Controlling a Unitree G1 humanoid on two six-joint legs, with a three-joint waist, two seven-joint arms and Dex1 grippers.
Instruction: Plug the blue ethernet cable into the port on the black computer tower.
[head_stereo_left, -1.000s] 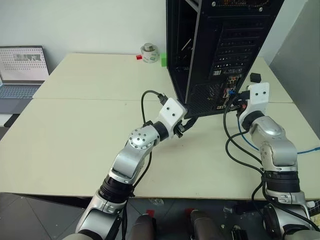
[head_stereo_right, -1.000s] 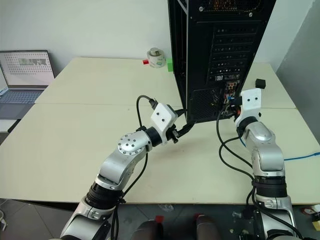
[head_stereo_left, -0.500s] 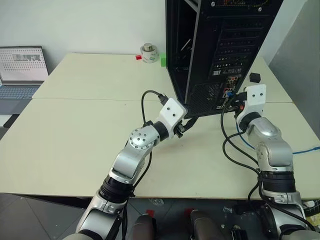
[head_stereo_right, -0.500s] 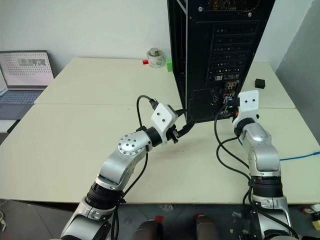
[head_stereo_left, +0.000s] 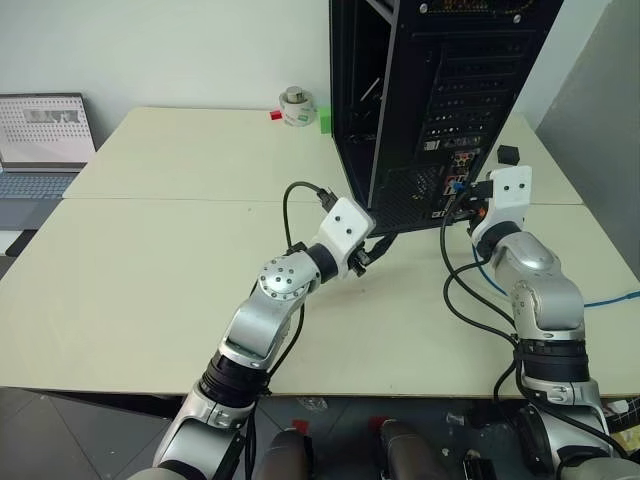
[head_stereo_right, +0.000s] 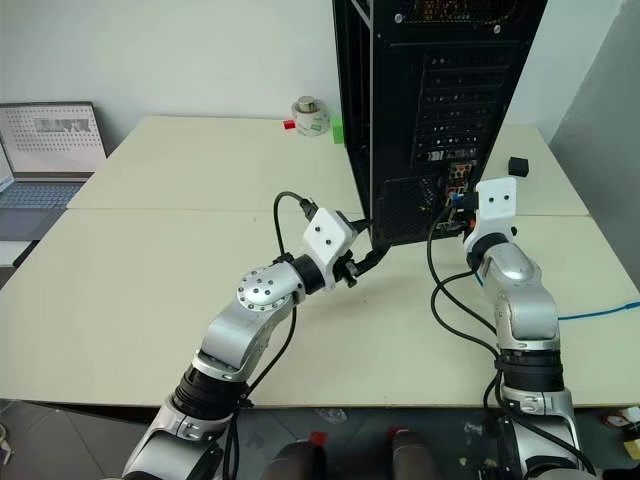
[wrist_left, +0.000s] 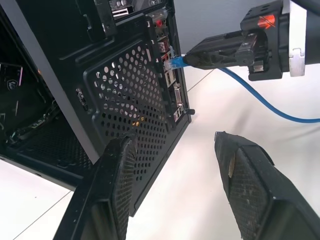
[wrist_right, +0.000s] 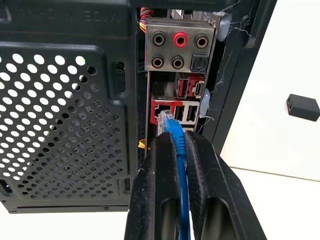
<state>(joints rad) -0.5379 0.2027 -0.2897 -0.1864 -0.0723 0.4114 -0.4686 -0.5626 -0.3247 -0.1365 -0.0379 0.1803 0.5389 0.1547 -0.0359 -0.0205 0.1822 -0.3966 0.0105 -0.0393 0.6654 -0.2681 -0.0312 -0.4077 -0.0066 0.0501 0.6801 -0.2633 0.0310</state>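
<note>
1. Fingers of the right gripper (wrist_right: 181, 150) are pinched narrow on the blue ethernet cable (wrist_right: 177, 150), just behind its clear plug, with the plug tip at the mouth of the port (wrist_right: 161, 111) low on the rear connector cluster of the black computer tower (head_stereo_left: 440, 90).
2. Left gripper (wrist_left: 175, 175) hangs half-open and empty near the tower's lower rear corner, touching nothing that I can make out.
3. Main risk, as I judge it: the plug looks slightly skewed to the socket, so a straight push could jam it against the red surround or slide it into the USB sockets (wrist_right: 187, 114) just to the right.
4. Because the grip sits behind the plug, the cord could buckle or slip between the pads under pressure.
5. Slack cable trails right across the table (head_stereo_left: 160, 260); a snag there could drag the plug out of line.
6. Pushing hard could nudge the unbraced tower farther away.
</note>
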